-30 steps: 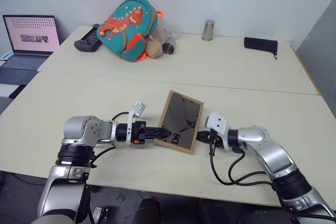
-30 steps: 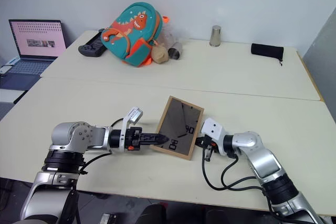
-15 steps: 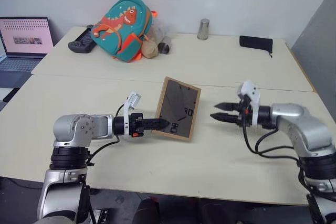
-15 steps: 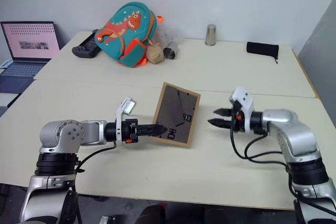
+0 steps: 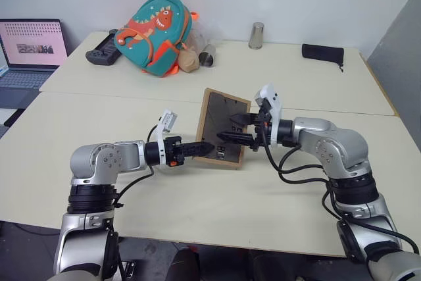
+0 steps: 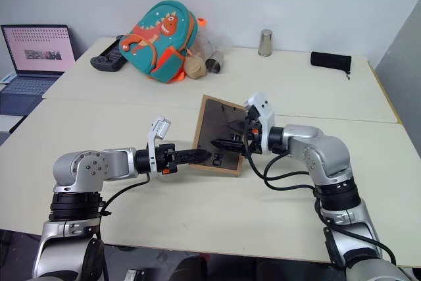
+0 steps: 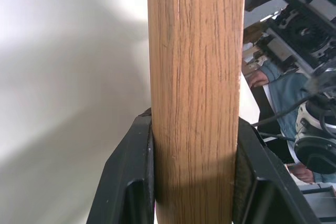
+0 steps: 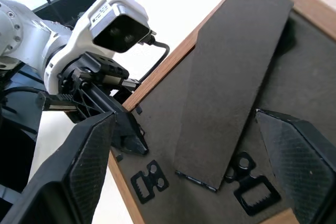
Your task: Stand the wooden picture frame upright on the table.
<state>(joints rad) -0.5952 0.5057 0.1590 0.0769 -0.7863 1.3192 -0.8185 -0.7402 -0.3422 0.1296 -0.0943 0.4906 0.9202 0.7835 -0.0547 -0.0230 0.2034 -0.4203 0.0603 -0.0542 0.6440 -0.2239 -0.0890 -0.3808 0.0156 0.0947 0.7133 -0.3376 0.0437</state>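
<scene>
left gripper [image 5: 205, 147] is clamped tight, arm reaching in level; right gripper [image 5: 230, 129] faces it just above, fingers spread wide.

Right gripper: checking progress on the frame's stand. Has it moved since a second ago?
Yes. The right gripper left the wooden picture frame's right edge and now faces its back panel, jaws open.

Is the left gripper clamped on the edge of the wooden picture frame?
Yes, the left gripper has both black fingers pressed against the wooden picture frame edge.
</scene>
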